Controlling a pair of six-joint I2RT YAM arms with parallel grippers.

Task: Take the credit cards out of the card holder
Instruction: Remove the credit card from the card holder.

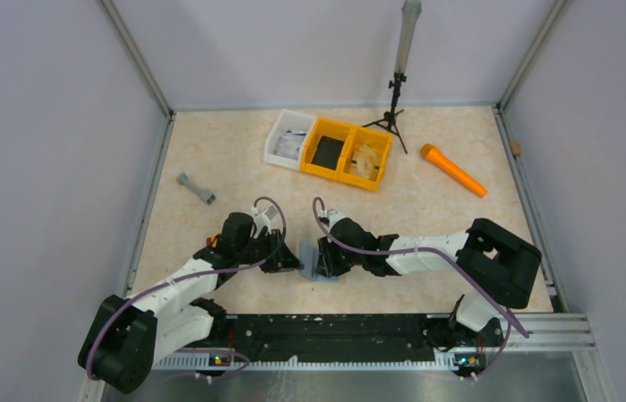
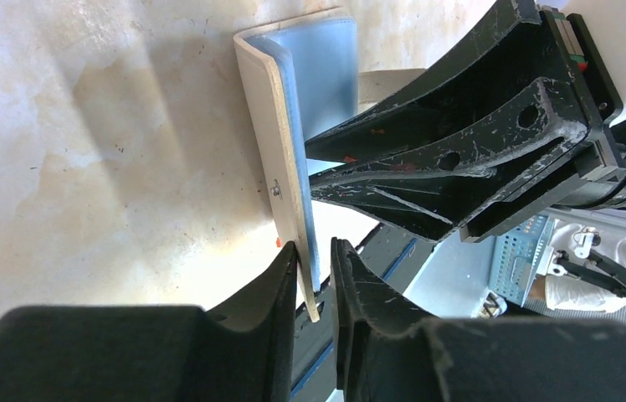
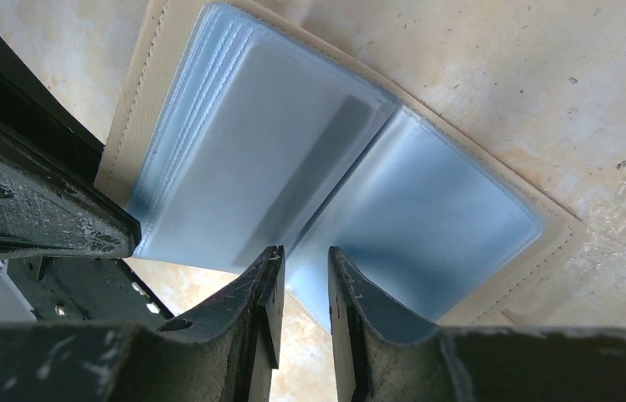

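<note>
The card holder (image 1: 310,253) is open near the table's front middle, between both grippers. Its cover is tan and its inner sleeves blue-grey (image 3: 452,209). A pale credit card (image 3: 251,151) shows through the stacked left sleeves. My left gripper (image 2: 314,244) straddles the lower edge of the raised tan flap (image 2: 269,142). One finger touches the tan face and a gap shows at the other, so it is open. My right gripper (image 3: 304,251) faces the sleeves near the fold, its jaws narrowly apart with bare table showing between them. I see nothing pinched there.
At the back stand a white bin (image 1: 289,138) and two joined yellow bins (image 1: 347,151). A black tripod (image 1: 393,109) is behind them. An orange tool (image 1: 454,170) lies at the right and a grey part (image 1: 196,188) at the left. The arms' rail (image 1: 335,331) runs along the front edge.
</note>
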